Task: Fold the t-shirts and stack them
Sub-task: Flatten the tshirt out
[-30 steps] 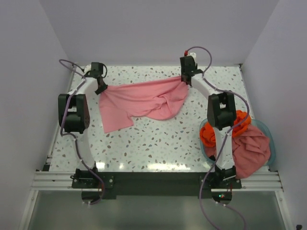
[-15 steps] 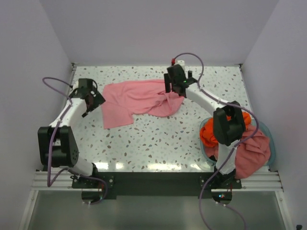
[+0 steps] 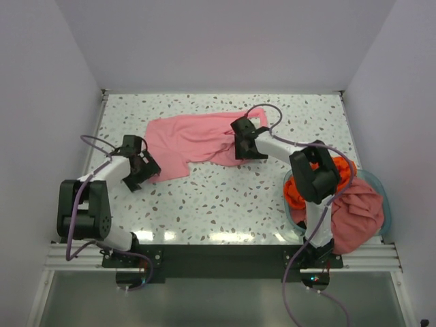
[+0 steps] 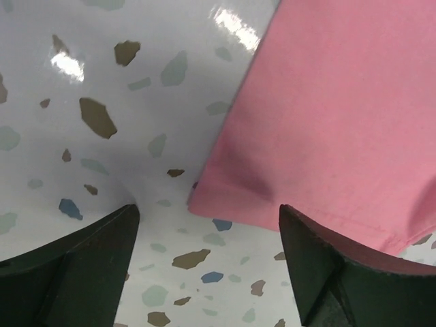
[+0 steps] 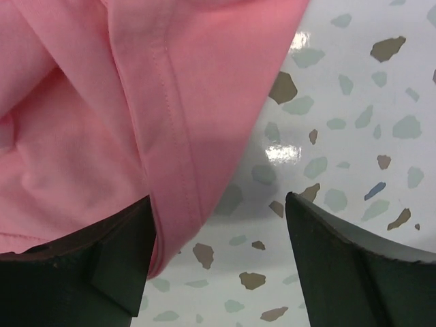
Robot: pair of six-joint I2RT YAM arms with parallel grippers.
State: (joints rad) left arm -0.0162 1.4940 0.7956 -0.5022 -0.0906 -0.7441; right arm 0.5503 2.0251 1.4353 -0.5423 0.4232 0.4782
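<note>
Left gripper (image 4: 204,266) and right gripper (image 5: 221,266) gape empty at my pink t-shirt's (image 3: 197,139) near edge (poised to fold, I'd guess)

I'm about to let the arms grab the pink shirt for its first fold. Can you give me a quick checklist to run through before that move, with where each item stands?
1. Left gripper open and empty: ok.
2. Right gripper open and empty: ok.
3. A corner of the light pink t-shirt lies between the left fingers: ok.
4. Shirt spread flat on the table: not ok, it is bunched and overlapped at its right side.
5. Orange-red t-shirt and salmon-pink t-shirt out of the way in the basket: ok.
6. Either gripper touching the cloth: cannot tell.
</note>
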